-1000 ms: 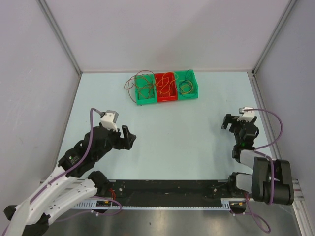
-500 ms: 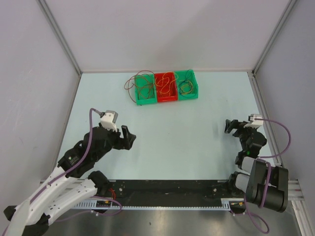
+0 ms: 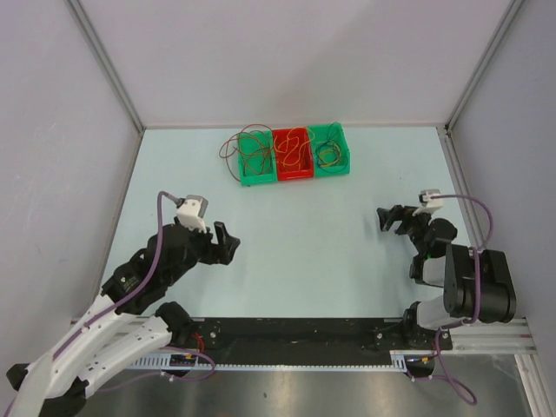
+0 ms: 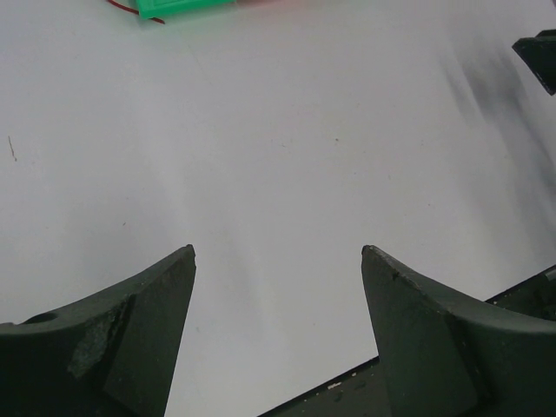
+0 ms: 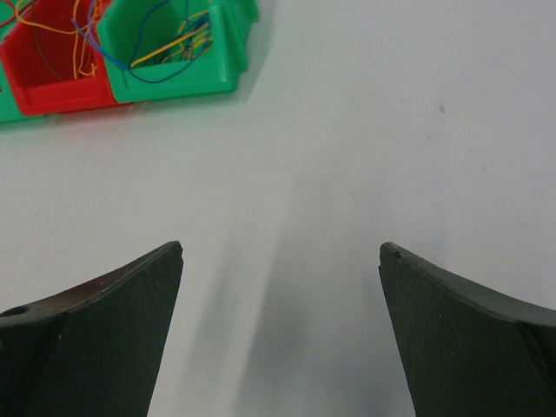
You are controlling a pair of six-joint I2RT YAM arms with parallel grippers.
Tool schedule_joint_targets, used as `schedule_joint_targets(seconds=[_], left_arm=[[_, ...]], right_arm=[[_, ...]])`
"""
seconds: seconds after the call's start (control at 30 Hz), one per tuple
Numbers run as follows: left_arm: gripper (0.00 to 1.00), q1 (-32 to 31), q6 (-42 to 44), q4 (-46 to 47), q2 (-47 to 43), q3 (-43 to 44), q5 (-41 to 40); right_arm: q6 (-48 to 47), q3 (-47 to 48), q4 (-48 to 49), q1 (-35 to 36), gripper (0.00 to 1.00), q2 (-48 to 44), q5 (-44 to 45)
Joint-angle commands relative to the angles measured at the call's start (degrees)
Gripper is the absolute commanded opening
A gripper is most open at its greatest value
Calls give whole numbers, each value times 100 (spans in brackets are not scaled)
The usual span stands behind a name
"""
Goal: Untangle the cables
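The cables (image 3: 261, 152) are thin red, orange, yellow, blue and brown loops lying in and over a row of three bins at the back middle: a green bin (image 3: 258, 165), a red bin (image 3: 293, 155) and a green bin (image 3: 330, 149). Some loops spill left of the bins. In the right wrist view, cables (image 5: 165, 52) show in the red and green bins at top left. My left gripper (image 3: 228, 241) is open and empty, high over the table at front left. My right gripper (image 3: 388, 219) is open and empty at the right, far from the bins.
Grey walls enclose the pale table (image 3: 304, 252) on three sides. A black rail (image 3: 295, 334) with the arm bases runs along the near edge. In the left wrist view, a green bin's edge (image 4: 178, 7) shows at the top and the right gripper's tip (image 4: 539, 56) at the far right.
My right gripper has swung left and pointed toward the table's middle after first drifting right. The left arm and the cables have not moved.
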Motion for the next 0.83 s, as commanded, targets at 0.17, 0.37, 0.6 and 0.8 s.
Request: schedule_joint_targets(seconds=[0.17,0.37,0.6,0.8], left_arm=[[83,-30,28,146,-243,55,-30],[83,-21,256,409,-716,-68,303],[82,-21,327,576,-1096,-218,339],[71,-21,441,682,-1403,-305,192]], right_arm=[[-656,551,-309,938,100,185,1871],[-779,612,-511,1194,100,133,2320],[-779,551,-431,1589,100,116,3462],[-779,551,-414,1572,100,124,3418]])
